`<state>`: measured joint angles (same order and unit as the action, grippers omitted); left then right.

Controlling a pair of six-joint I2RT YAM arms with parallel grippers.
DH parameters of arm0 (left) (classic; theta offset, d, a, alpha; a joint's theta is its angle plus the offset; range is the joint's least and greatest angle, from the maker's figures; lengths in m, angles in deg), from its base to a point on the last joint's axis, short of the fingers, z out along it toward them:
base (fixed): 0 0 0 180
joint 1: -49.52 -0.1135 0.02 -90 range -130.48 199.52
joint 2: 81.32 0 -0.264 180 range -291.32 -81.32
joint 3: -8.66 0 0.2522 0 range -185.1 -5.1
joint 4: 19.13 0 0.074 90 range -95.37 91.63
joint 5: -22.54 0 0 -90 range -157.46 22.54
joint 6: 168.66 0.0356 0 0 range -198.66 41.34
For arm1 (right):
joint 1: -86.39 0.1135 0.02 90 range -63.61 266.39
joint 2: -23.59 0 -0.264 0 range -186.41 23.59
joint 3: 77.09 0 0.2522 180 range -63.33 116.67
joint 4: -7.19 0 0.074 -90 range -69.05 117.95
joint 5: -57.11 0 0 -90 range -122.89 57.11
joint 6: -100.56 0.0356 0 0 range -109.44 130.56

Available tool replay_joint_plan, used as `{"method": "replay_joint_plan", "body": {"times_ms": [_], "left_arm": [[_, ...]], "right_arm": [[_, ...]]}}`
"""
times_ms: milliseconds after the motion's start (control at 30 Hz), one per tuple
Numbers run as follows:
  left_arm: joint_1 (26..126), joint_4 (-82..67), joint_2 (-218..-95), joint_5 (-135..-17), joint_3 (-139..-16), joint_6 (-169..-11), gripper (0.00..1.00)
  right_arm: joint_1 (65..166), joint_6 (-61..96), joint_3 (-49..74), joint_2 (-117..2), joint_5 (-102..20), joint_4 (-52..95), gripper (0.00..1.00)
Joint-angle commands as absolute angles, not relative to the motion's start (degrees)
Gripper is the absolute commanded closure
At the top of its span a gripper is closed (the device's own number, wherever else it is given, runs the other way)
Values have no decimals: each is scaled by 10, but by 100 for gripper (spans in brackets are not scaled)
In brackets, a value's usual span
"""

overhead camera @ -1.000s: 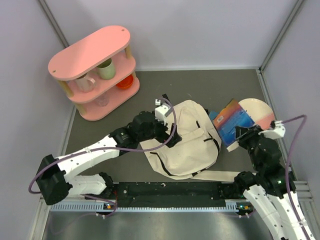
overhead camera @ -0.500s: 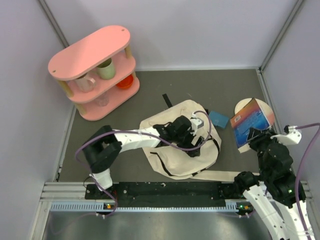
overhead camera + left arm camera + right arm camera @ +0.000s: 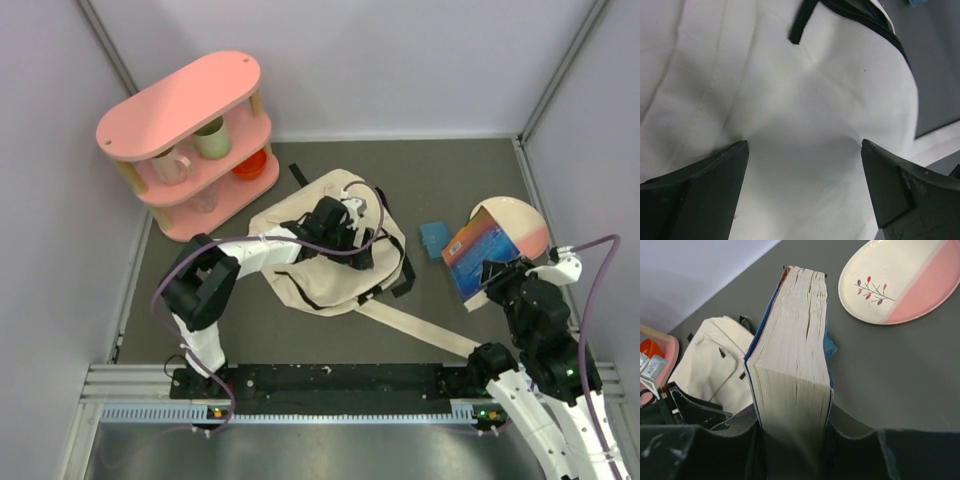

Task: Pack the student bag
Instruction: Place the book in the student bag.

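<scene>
1. Cream canvas student bag (image 3: 330,285) with black trim lies on the dark grey table (image 3: 480,170), a little left of centre. Its long cream strap (image 3: 420,330) trails toward the near right. Half a second ago the bag lay nearer and further right; it has since slid toward the far left.
2. The left gripper (image 3: 804,147) rests on the far right part of the bag. Its jaws stand wide apart, and cloth bulges between the fingers (image 3: 715,175); nothing is clamped. The shift therefore looks like a push or drag by contact, not a lift.
3. A black zip line crosses the upper right of the left wrist view. Whether the main opening is undone cannot be told.
4. The right gripper (image 3: 792,435) is clamped on a thick blue-covered paperback book (image 3: 790,340). The book is held on edge, clear of the table, to the right of the bag and well apart from it. Over the last second the book has swung right and partly back.
5. A small flat blue object (image 3: 433,238) lies just left of the book, uncovered now. A round cream-and-pink plate (image 3: 900,280) lies just behind the book, slightly to its right. A pink three-tier oval shelf (image 3: 180,105) holding mugs stands at the far left.
6. Judgement: nothing appears packed yet. The bag has been repositioned, and its opening must be exposed before the book goes in.
</scene>
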<state>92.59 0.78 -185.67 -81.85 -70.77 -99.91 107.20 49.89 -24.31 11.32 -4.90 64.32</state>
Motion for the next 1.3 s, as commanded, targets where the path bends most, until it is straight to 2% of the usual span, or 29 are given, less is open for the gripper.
{"method": "replay_joint_plan", "body": {"times_ms": [0, 333, 533, 1033, 1267], "left_arm": [[943, 46, -1808, -858, -706, -948, 3], [1034, 58, -1728, -777, -698, -882, 2], [1058, 102, -1760, -691, -691, -852, 2], [1097, 113, -1786, -624, -688, -823, 6], [1109, 126, -1800, -565, -694, -837, 14]], "right_arm": [[1071, 520, -225, 119, -54, 541, 100], [1071, 524, -233, 112, -72, 542, 100], [1072, 529, -234, 108, -82, 542, 100], [1071, 542, -247, 105, -96, 542, 100], [1071, 545, -249, 102, -98, 542, 100]]}}
